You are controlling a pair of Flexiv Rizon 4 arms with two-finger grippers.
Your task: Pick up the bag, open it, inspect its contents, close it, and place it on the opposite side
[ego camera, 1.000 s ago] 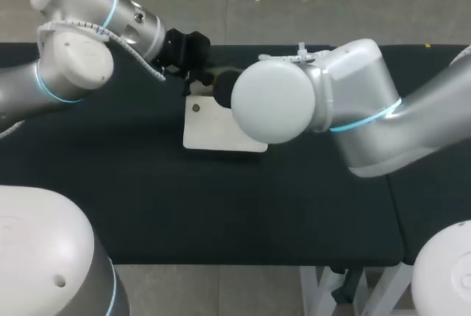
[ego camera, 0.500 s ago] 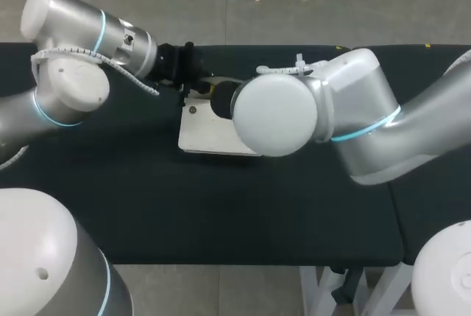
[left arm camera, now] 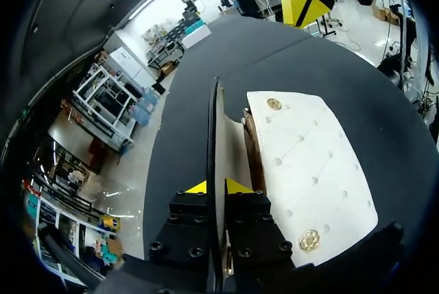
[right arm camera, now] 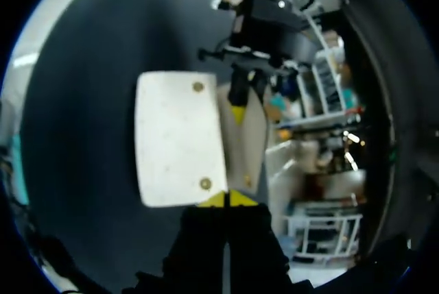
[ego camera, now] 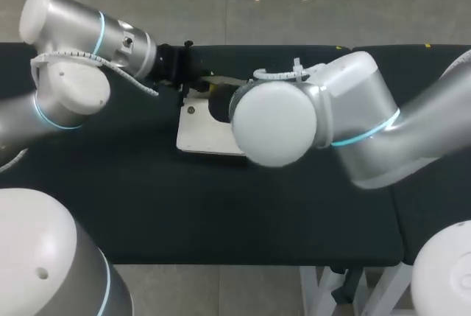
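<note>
Bag half hidden overhead, left gripper pinch clear from wrist

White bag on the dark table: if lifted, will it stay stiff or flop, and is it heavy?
Probably fairly stiff: the white bag lies flat, and its thin panel pinched in the left gripper stands on edge without drooping. Likely light, as it looks slim. Its smooth surface may be somewhat slippery.
</note>
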